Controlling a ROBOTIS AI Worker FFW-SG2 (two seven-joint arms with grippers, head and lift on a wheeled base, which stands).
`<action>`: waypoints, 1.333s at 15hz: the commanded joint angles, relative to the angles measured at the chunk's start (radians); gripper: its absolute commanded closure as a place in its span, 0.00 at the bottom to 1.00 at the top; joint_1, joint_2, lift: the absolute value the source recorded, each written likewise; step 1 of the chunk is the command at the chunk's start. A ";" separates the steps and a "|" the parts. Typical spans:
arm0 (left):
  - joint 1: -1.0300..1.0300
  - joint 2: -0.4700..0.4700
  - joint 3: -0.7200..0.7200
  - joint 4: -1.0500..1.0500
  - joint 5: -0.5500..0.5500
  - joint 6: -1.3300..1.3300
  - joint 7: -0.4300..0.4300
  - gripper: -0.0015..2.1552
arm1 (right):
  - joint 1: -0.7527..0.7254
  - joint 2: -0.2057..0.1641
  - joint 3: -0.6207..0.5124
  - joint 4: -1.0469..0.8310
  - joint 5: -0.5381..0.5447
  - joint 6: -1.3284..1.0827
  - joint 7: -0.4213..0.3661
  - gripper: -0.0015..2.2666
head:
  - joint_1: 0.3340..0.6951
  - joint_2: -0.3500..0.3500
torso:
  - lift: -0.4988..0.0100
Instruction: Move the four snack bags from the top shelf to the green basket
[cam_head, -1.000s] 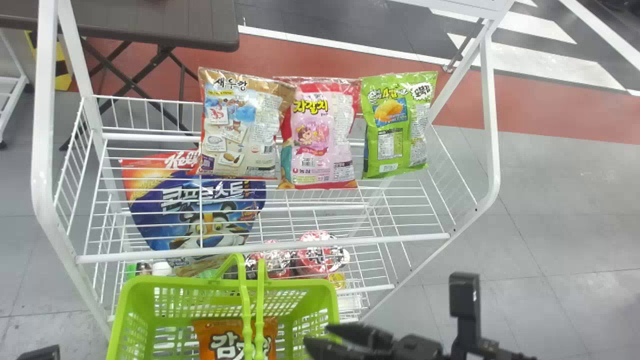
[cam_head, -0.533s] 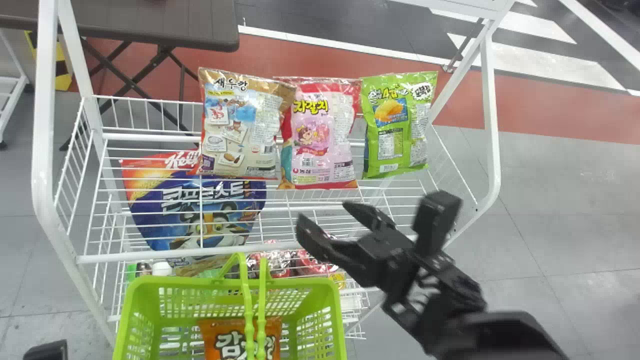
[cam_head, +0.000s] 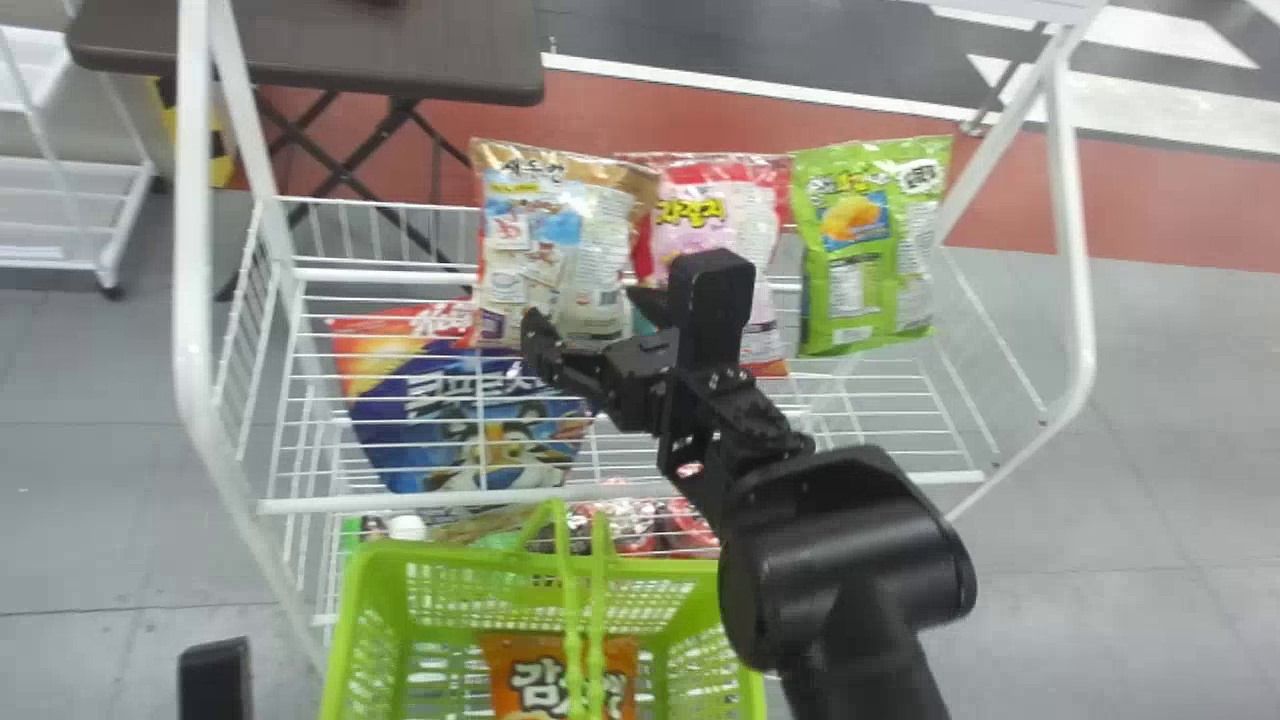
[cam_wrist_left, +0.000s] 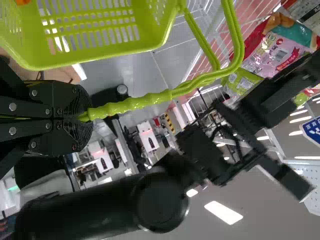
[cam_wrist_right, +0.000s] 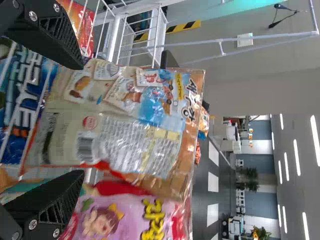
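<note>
I judge one of four done: the orange snack bag (cam_head: 515, 665) is in the green slotted plastic basket (cam_head: 450, 554), its ribbed handle (cam_wrist_left: 135, 104) clamped in my left gripper (cam_wrist_left: 85, 116); the tan (cam_head: 515, 235), pink (cam_head: 700, 215) and lime-green snack bags (cam_head: 870, 240) are left on the white wire top shelf (cam_head: 400, 501), glossy, crinkled, roughly rectangular; my right gripper (cam_head: 592, 318) has its fingers apart by the tan one.

one green basket (cam_head: 455, 558); inside it, one snack bag (cam_head: 530, 665); beyond it, three snack bags (cam_head: 725, 205) and one cereal bag (cam_head: 420, 415).
</note>
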 joint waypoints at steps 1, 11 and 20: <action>-0.004 0.002 0.012 0.008 0.008 0.004 -0.011 0.63 | -0.107 0.002 0.014 0.111 0.002 -0.010 0.002 0.03 | 1.00 0.23 | 0.98; -0.008 0.002 0.034 0.014 0.023 0.016 -0.023 0.63 | -0.066 0.002 0.053 -0.042 0.024 0.208 0.131 0.94 | 1.00 0.37 | 0.98; -0.007 -0.002 0.014 -0.002 0.005 0.016 0.013 0.63 | 0.420 -0.048 -0.371 -0.767 -0.116 0.444 0.333 0.94 | 1.00 0.11 | 0.98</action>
